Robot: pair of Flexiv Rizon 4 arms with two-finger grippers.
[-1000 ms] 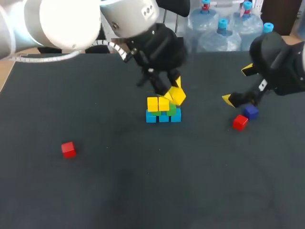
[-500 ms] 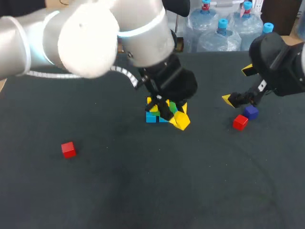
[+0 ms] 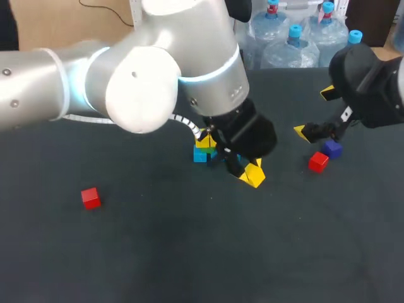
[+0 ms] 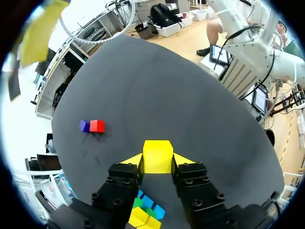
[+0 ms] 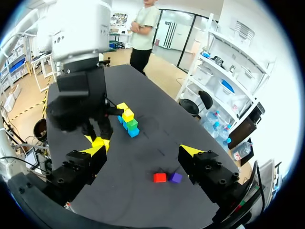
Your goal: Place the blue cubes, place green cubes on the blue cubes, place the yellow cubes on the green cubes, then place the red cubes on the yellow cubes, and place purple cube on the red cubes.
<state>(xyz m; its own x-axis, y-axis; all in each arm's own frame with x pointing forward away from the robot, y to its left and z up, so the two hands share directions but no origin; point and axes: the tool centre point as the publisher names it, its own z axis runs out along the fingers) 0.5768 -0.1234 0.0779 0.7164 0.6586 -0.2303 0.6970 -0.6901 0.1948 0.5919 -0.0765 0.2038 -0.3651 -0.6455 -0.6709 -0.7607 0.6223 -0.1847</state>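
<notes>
My left pincer is clenched on a yellow cube, with one yellow tip flat against each of two opposite faces. In the head view it hangs low over the table, just beside the stack on the side toward my right arm. The cube is clear of the cloth. I judge the cube to be light and quite stiff, with smooth faces that could slide or twist if the hold sits off-centre. The place to grip is the middle of two parallel faces, as I have it now. The underside stays free to seat flat, and only modest pressure is needed, since nothing here looks fragile. It would topple its neighbours more easily than break. It is a plain, bright yellow block with crisp edges, nearly the same colour as my fingertips, so from above the two are hard to tell apart. The stack has blue cubes at the bottom, green cubes on them and more yellow on top, though my left arm hides part of it from overhead. My right pincer is spread wide and holds nothing. It waits well apart from the stack, near a red cube and the purple cube, which lie side by side. A second red cube lies alone, far over on my left.
</notes>
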